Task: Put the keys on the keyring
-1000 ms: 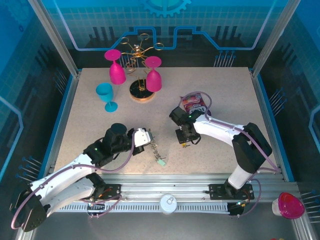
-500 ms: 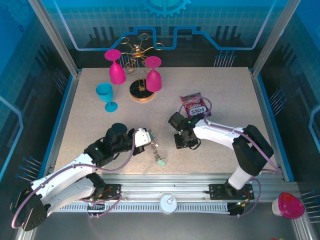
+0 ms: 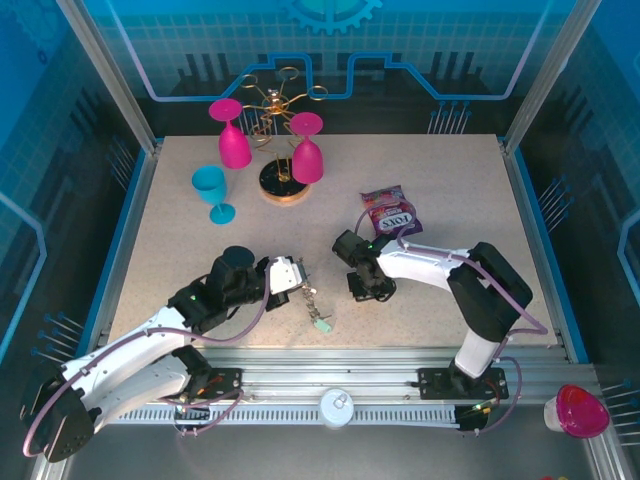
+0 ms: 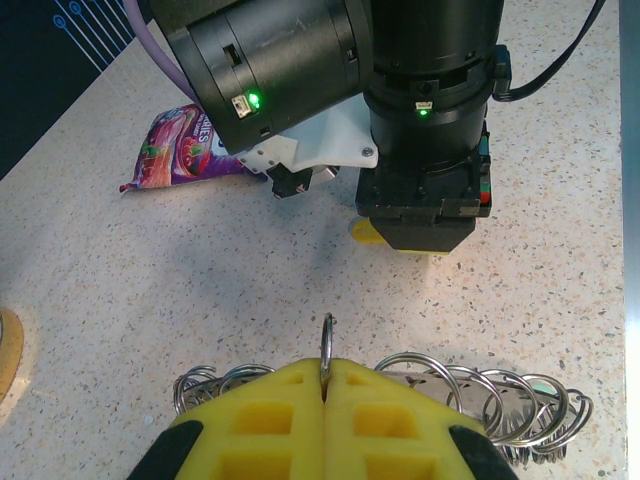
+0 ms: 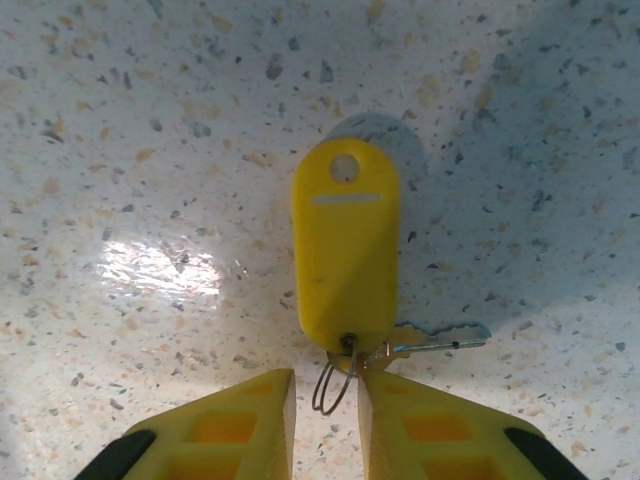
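My left gripper (image 4: 327,375) is shut on one upright wire loop of the keyring (image 4: 480,400), a grey hoop fringed with loops that hangs above the table under the yellow fingers. In the top view the keyring (image 3: 308,296) hangs off the left gripper (image 3: 298,280), with a pale green tag (image 3: 323,324) at its near end. A key (image 5: 440,340) with a yellow tag (image 5: 345,250) lies flat on the table. My right gripper (image 5: 325,400) points down over it. Its jaws are narrowly apart, and the key's small wire ring (image 5: 335,385) sits in the gap between them.
A purple candy bag (image 3: 388,210) lies behind the right gripper (image 3: 368,292). Two pink goblets (image 3: 232,140) (image 3: 306,150), a blue goblet (image 3: 212,190) and a gold wire rack (image 3: 280,170) stand at the back left.
The right gripper has moved nearer, off the candy bag, and its jaws have narrowed around the yellow-tagged key's ring. The left arm has not moved.
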Robot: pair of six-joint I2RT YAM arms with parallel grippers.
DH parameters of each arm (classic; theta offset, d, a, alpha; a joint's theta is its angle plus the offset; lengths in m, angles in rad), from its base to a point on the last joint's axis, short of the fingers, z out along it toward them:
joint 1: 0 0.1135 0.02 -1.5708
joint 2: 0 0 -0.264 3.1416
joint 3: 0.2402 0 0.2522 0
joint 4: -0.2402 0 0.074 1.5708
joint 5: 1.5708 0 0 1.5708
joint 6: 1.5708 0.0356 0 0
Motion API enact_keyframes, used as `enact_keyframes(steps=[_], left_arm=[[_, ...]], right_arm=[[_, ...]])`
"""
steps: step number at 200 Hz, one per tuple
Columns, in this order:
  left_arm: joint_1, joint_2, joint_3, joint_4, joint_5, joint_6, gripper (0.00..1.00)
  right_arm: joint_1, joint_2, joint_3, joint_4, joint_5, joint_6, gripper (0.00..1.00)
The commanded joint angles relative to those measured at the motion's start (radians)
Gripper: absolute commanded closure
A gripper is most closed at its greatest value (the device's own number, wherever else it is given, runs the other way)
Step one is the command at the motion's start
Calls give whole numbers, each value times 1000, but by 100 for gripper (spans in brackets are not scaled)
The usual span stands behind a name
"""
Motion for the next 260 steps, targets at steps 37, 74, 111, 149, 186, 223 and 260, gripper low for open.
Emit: enact_keyframes(steps=[37,74,111,149,186,223,260], left_arm=[[0,-4,2,35,31,18,100],[-1,-4,2,35,31,18,100],[0,-7,2,29,31,17,100],[0,-5,3,30,31,19,100],[-1,-7,8,24,31,22,100],[-1,3,5,54,49,19,100],[-4,33,-7,129,80,13,100]], right_arm=[[21,8,26,-31,41,18,84],[23,15,29,-28,43,13,86],[23,24,35,-33,53,10,87],[25,10,32,-35,64,-2,95],[28,-70,7,-11,88,-69,100],[16,-319,-121,193,0,-379,100],[-59,-449,-168,318,-296,-681,100]])
